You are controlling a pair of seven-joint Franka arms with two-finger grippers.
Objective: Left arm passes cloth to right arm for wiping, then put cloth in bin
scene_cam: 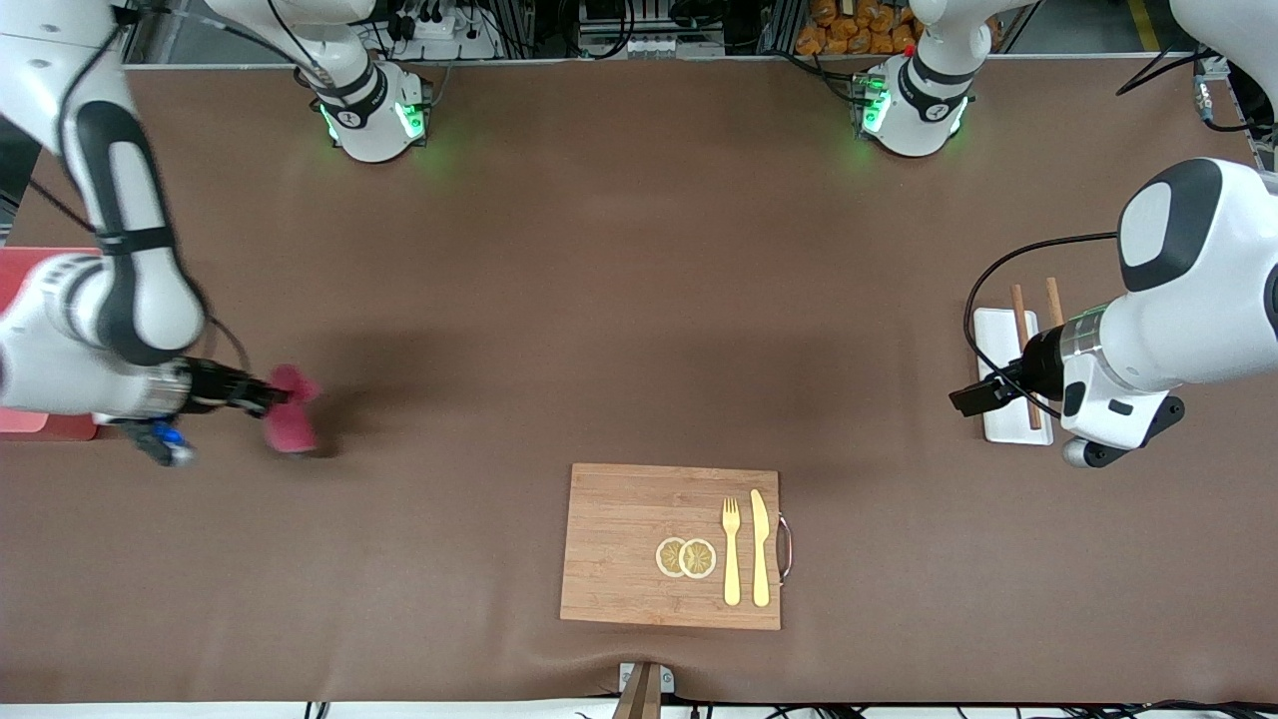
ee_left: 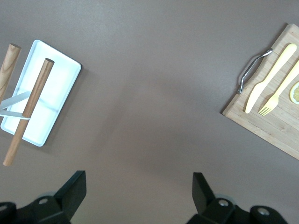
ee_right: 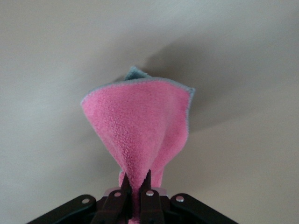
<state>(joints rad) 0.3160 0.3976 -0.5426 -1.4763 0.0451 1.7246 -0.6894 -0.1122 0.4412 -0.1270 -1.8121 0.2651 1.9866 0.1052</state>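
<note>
Two robot arms are at our brown counter point(scene_cam: 639, 300). We see the right gripper point(ee_right: 133, 189) with its fingers pinching the small soft pink cloth point(scene_cam: 290, 407), over the counter near the salmon-pink plastic bin point(scene_cam: 25, 270) at the right arm's end. Our left gripper point(ee_left: 138, 189) waits above the white chopstick rest point(scene_cam: 998, 345), fingers spread wide, holding nothing.

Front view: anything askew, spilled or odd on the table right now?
Nothing stands out. The fork, knife and lemon slices lie tidy on the cutting board; the right claw holds the cloth.
</note>
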